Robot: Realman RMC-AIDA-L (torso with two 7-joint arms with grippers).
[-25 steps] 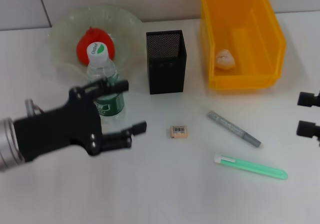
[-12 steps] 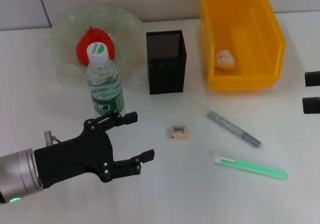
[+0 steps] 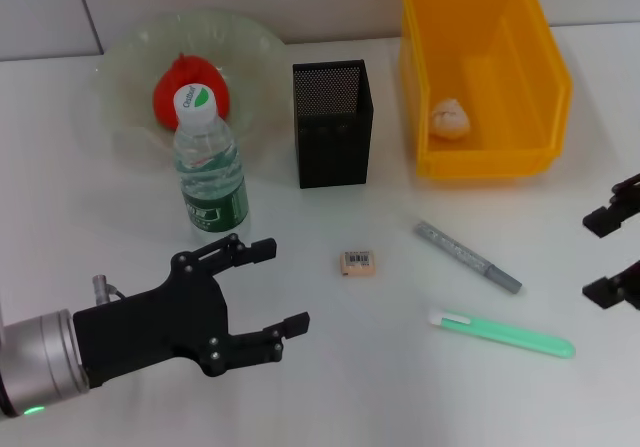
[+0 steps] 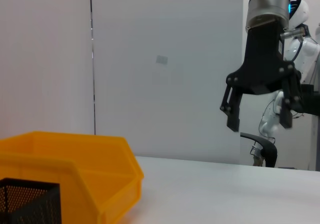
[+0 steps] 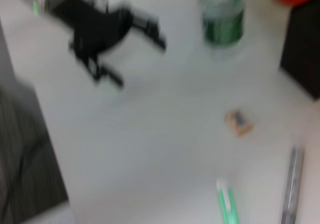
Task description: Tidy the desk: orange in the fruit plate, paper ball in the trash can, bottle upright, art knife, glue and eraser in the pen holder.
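With orange [image 3: 178,89] in the fruit plate [image 3: 130,62], paper ball [image 3: 451,117] binned and bottle [image 3: 210,170] upright, the pen-holder [image 3: 332,123] step is next — eraser [image 3: 358,262], grey glue and green art knife lie mid-desk. Left gripper [image 3: 272,287] near the front edge, fingers wide, empty; right gripper [image 3: 608,256] at the right edge, fingers apart. Next: descend on one item.

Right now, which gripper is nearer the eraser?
Left. The left gripper sits open just beside the eraser, toward the robot's left and slightly nearer the robot. The right gripper is open at the table's far right edge, beyond both pens.
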